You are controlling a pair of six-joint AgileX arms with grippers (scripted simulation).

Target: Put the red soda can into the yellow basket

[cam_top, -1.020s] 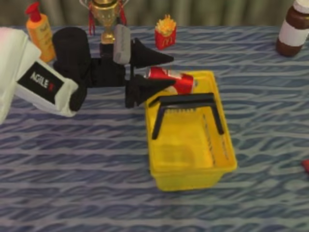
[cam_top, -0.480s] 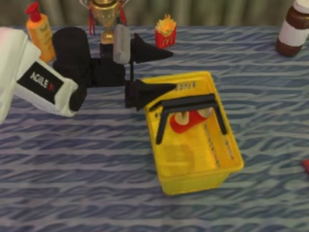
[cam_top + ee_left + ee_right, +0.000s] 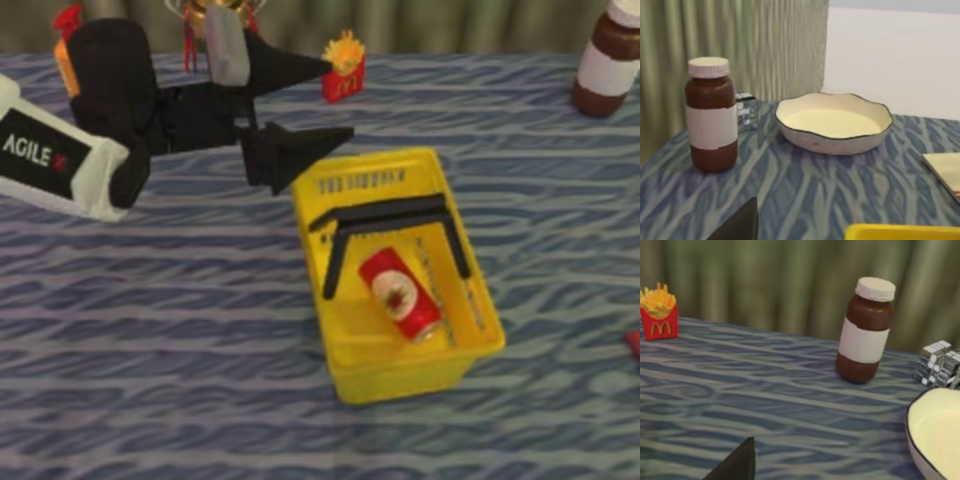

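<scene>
The red soda can (image 3: 400, 295) lies on its side on the floor of the yellow basket (image 3: 400, 375), below the black handles (image 3: 392, 212), its white label patch facing up. My left gripper (image 3: 340, 98) hangs open and empty beyond the basket's far left corner, clear of the can. In the left wrist view one dark fingertip (image 3: 746, 222) and a strip of the basket's rim (image 3: 902, 232) show; the can is hidden there. My right arm is out of the top view; its own wrist view shows only a dark part of its gripper (image 3: 740, 465).
At the table's back stand an orange bottle with a red cap (image 3: 66, 35), a trophy (image 3: 205, 10), a red fries box (image 3: 343, 70) and a brown jar (image 3: 606, 60). A cream bowl (image 3: 834, 122), a small cube (image 3: 746, 110) and a flat book (image 3: 945, 170) lie farther right.
The left gripper opened and let the can go. The can dropped into the basket and rolled to its floor. The gripper drew back up and left; the basket shifted slightly.
</scene>
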